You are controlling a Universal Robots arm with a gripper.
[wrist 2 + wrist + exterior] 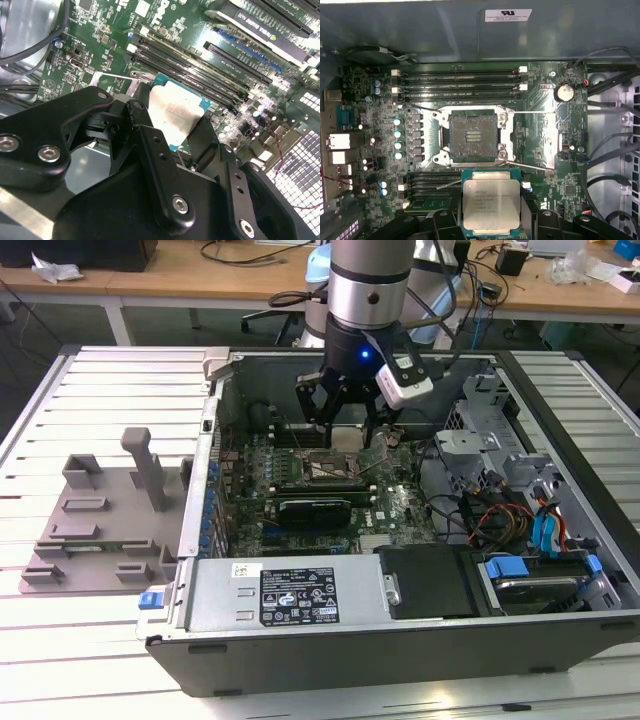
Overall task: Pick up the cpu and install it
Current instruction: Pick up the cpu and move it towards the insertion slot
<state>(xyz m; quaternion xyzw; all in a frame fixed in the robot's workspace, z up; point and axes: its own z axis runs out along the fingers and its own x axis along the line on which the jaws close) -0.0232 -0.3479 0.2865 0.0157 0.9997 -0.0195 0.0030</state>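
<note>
The cpu (491,202) is a flat square chip with a silvery top plate and a thin teal rim. My gripper (491,217) is shut on it, one black finger against each of two opposite edges. It hangs above the green motherboard (540,145), just beside the open socket (472,137), whose metal frame is folded back and whose pin field is bare. In the second wrist view the cpu (175,112) shows tilted between the fingers of the gripper (172,127). In the exterior view the gripper (345,425) reaches down into the open computer case (300,600).
Memory slots (460,80) run along two opposite sides of the socket. A black card (315,508) lies near it, and cables (480,515) and a drive cage (500,430) fill the case at the exterior view's right. A grey plastic tray (100,520) sits on the slatted table at the left.
</note>
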